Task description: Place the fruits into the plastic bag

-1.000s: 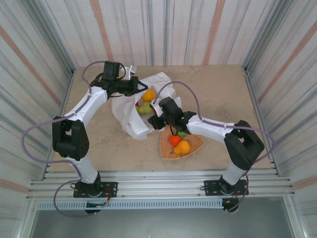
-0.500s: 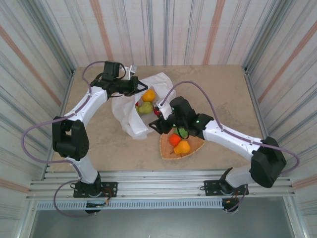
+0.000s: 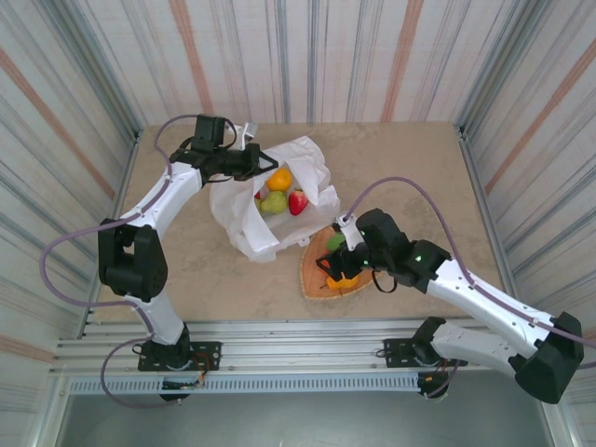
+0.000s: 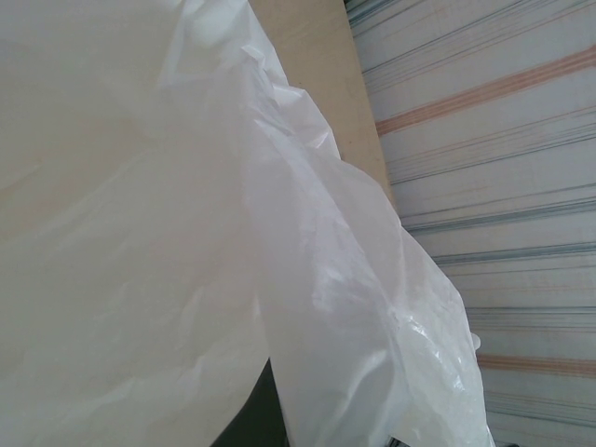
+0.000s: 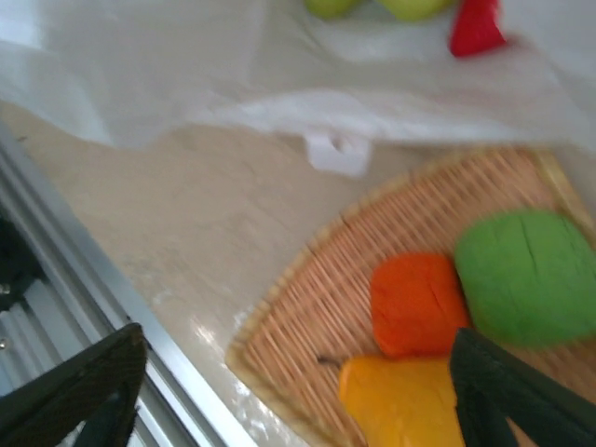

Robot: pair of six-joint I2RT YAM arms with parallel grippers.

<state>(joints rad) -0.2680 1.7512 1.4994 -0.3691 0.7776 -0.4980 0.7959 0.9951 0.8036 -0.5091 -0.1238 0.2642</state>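
Top camera first. The plastic bag lies on the tabletop a little left of centre, with its mouth spread open toward the right. The left jaws are pinched shut on the bag's far rim and hold that mouth up. Inside it sit an orange fruit, a green pear-like fruit and the strawberry. Just near and right of the bag is the woven tray. The right jaws hover over it, above a green fruit and a yellow-orange fruit.

Left wrist now. The bag's crinkled white film is right up against the lens, with a strip of tabletop and the striped wall beyond. The grip itself can't be made out here; the overhead view is what shows it.

Right wrist. The two dark fingers stand wide apart with nothing between them, so these jaws are open and empty. Below them the tray carries the green fruit, a red-orange fruit and the yellow-orange fruit, all huddled together and touching. At the far edge are the bag and the strawberry inside it.

This looks like the reach for the next fruit, with three left on the tray. The yellow-orange one sits most nearly between the fingers. The jaws need to drop straight down around it and close without shoving its neighbours. Then it has to be lifted over the rim to the far left and let go inside the bag's mouth.
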